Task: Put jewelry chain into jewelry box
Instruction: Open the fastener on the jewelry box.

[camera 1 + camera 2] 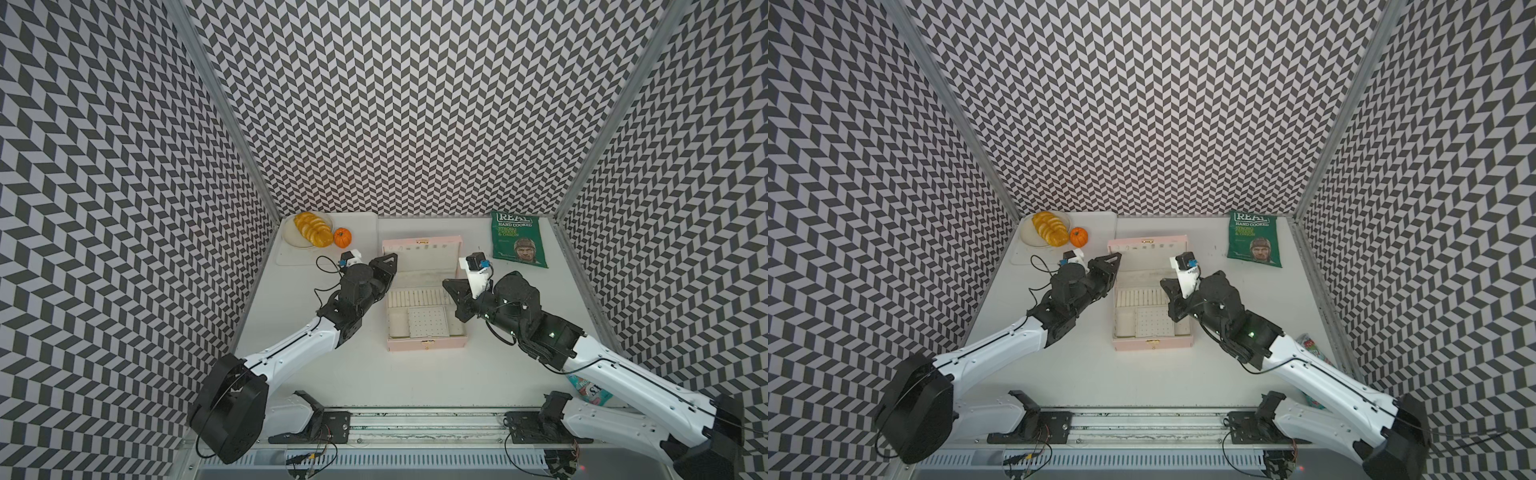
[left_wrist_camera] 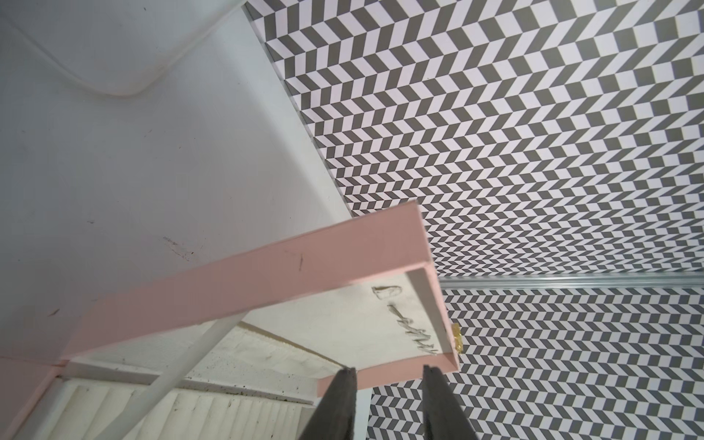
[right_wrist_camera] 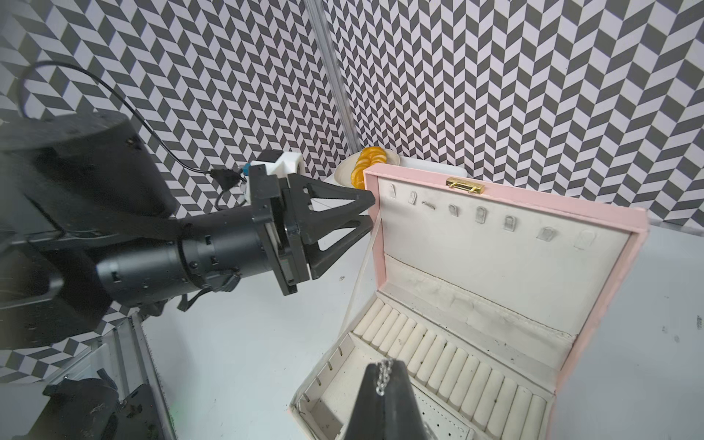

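The pale pink jewelry box [image 1: 428,344] [image 1: 1152,343] stands open mid-table, its lid [image 3: 609,274] upright and cream lining showing. A short piece of the fine silver jewelry chain [image 3: 383,375] shows at the tips of my right gripper [image 3: 385,364], which is shut on it. That gripper [image 1: 446,286] [image 1: 1163,283] hovers over the box's right side, above the ring rolls. My left gripper [image 1: 390,259] [image 1: 1115,257] [image 2: 390,369] sits at the lid's left edge [image 2: 266,278], jaws a little apart with nothing between them. The right wrist view also shows this left gripper [image 3: 368,211].
A white tray [image 1: 286,257] at the back left carries a plate of golden bread [image 1: 311,228] and a small orange pumpkin [image 1: 343,237]. A green crisp bag [image 1: 517,239] lies at the back right. A colourful packet [image 1: 588,388] sits under my right arm.
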`<state>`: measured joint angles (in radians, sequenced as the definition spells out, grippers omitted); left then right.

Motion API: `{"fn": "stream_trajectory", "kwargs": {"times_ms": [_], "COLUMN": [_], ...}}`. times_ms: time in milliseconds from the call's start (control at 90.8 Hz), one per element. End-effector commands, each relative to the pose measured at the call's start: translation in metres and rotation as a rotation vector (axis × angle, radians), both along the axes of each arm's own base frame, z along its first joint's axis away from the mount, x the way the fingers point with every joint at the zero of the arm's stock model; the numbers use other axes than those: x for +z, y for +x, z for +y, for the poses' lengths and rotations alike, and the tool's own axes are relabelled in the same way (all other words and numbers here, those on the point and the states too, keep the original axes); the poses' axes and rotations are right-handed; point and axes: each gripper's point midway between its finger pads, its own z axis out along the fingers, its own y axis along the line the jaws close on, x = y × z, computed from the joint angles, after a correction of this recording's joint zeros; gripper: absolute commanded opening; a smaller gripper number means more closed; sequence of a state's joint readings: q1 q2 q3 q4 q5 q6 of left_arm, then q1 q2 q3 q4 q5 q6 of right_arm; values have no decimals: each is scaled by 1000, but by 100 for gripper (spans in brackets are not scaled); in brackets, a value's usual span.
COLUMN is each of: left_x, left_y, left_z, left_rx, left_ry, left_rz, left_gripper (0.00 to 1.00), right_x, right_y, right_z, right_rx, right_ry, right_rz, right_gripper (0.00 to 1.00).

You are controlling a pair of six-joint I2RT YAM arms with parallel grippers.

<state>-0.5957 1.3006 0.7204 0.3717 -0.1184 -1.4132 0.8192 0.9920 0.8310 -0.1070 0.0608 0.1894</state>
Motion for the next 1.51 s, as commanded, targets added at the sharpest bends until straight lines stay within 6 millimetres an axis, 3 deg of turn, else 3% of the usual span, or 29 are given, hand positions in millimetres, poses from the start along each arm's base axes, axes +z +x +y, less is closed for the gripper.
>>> {"fn": "stream_trajectory", "kwargs": {"times_ms": [0,452,705,1245,1498], "left_x": [11,14,21,3,8], "left_y": [6,20,27,41,44], "left_z": [-12,-36,-31,-34,-31], "left_rx": [10,-10,31,37,45], "left_ry": [-59,-83,-90,-105,-119], "left_rz": [-23,-48,-79,-20,-34], "left_gripper": [33,33,34,34,35], "right_x": [22,24,22,20,18], "right_y": [3,-4,-4,-3,-3], "right_z": [-7,-11,-7,-5,-5], "right_rx": [-32,-18,-6,-2,0], "right_ry": [62,89,85,82,81], "right_rz": [-76,-87,-79,-75,-73], "right_gripper": [0,0,0,0,0]}}
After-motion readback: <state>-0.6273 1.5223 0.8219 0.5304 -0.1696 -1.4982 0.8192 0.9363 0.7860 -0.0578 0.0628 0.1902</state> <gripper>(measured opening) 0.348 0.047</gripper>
